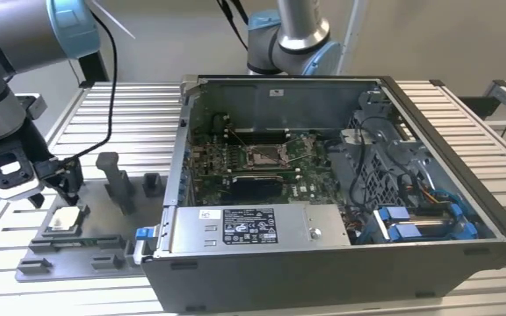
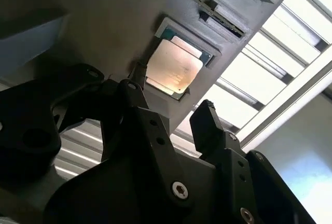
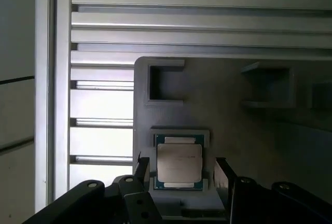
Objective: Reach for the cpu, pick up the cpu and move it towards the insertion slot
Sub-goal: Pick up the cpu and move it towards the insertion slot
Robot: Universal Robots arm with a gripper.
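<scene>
**Operator:** Item one, the cpu. Where is it?

**Clerk:** The cpu (image 1: 65, 219) is at the lower left of the exterior view. It lies flat, silvery face up, seated in a square recess of the grey fixture plate (image 1: 103, 227). That plate rests on the slatted worktop (image 1: 130, 112), beside the open computer case (image 1: 411, 217). Both wrist views show the chip in its recess, untilted.

**Operator:** Item two, the jaws?

**Clerk:** Your jaws are spread wide and hold nothing. In the exterior view they hang just above the chip, at the frame's left edge. In the first wrist view the two black fingertips (image 3: 142, 166) stand one on each side of the cpu (image 3: 179, 163), with a gap on both sides. You cannot tell from these views whether the tips have reached the plate. I judge they are a little above it.

**Operator:** Item three, the insertion slot?

**Clerk:** The insertion slot (image 1: 266, 156) is at the middle of the exterior view, on the board inside the case. Its metal frame shows, and its pale centre is vacant. It is well apart from the chip, with the case wall between them.

**Operator:** Tally of work?

**Clerk:** The reach is done, or very nearly. You are lined up over the chip. The pick-up is not yet made, since nothing is gripped and the cpu sits in its recess. The carry towards the slot is not begun. I put you at roughly a third of the way.
</scene>
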